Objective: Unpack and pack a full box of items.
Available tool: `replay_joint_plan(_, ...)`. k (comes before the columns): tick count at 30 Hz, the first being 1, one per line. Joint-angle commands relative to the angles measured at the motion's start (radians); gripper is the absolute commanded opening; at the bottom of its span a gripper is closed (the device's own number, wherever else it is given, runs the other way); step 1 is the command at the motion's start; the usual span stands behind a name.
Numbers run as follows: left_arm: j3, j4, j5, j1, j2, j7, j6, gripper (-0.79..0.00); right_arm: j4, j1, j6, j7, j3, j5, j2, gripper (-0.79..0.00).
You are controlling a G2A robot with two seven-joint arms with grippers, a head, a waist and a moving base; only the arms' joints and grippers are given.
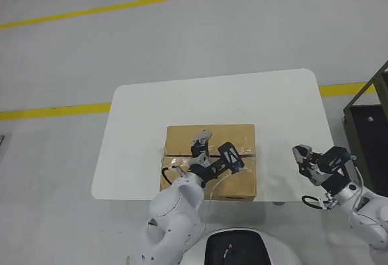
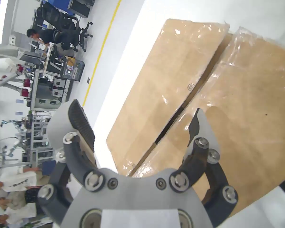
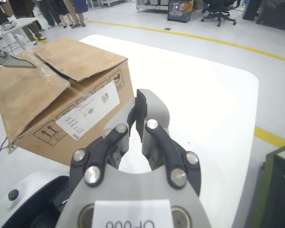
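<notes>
Directly under the left gripper [image 2: 136, 110] sits the cardboard box [image 1: 180, 142], mid-table [image 1: 280, 106], with its top flaps down. Left gripper is spread wide with nothing held. One fingertip [image 2: 197, 119] is on or just above the taped flap, right beside the centre seam [image 2: 194, 93]; the right wrist view suggests contact, but I can't confirm it.

The seam runs slantwise across the left gripper's view, at an angle to its pointing direction, and passes between the two fingers. Flaps aren't flush: there's a dark gap at the seam, and the edges sit slightly lifted on the side facing the right arm. Loose clear tape lies wrinkled over both flaps.

The right gripper [image 3: 137, 110] has its fingers pressed together on nothing. It is off to the side, near the table edge and well apart from the box. The box lies ahead of it and across, with the labelled side wall [image 3: 90, 110] facing it.

Judgement:
- The task is at the unpack start, with flap opening not yet done.
- The left arm is clearly nearer, so it is the one to work the seam.
- The next move likely turns on getting a fingertip into the gap and lifting the flap away from the seam line.
- The risk is the fingertip sliding on the slick tape rather than catching the flap edge.
</notes>
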Motion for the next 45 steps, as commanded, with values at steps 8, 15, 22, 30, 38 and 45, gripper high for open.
replay_joint_plan(8, 0.011, 0.071, 0.061, -0.049, -0.005, -0.017, -0.020, 0.000, -0.005, -0.016, 0.006, -0.010, 0.010, 0.000, 0.001, -0.785)
replay_joint_plan(15, 0.020, 0.114, 0.098, -0.079, -0.009, -0.027, -0.053, 0.000, -0.007, -0.027, 0.010, -0.017, 0.013, 0.003, 0.001, -0.785)
replay_joint_plan(22, 0.037, 0.144, 0.166, -0.101, -0.011, 0.007, -0.029, -0.074, -0.010, -0.034, 0.013, -0.019, 0.016, 0.007, 0.002, -0.785)
replay_joint_plan(30, 0.032, 0.135, 0.200, -0.125, -0.020, 0.012, 0.050, 0.000, -0.008, -0.039, 0.011, -0.021, 0.019, 0.009, 0.002, -0.785)
replay_joint_plan(38, 0.047, 0.196, 0.230, -0.221, -0.038, 0.060, 0.123, 0.000, -0.007, -0.038, 0.008, -0.023, 0.019, 0.013, 0.003, -0.785)
replay_joint_plan(45, 0.091, 0.343, 0.235, -0.362, -0.069, 0.095, 0.186, 0.000, -0.006, -0.045, 0.005, -0.024, 0.024, 0.019, 0.003, -0.785)
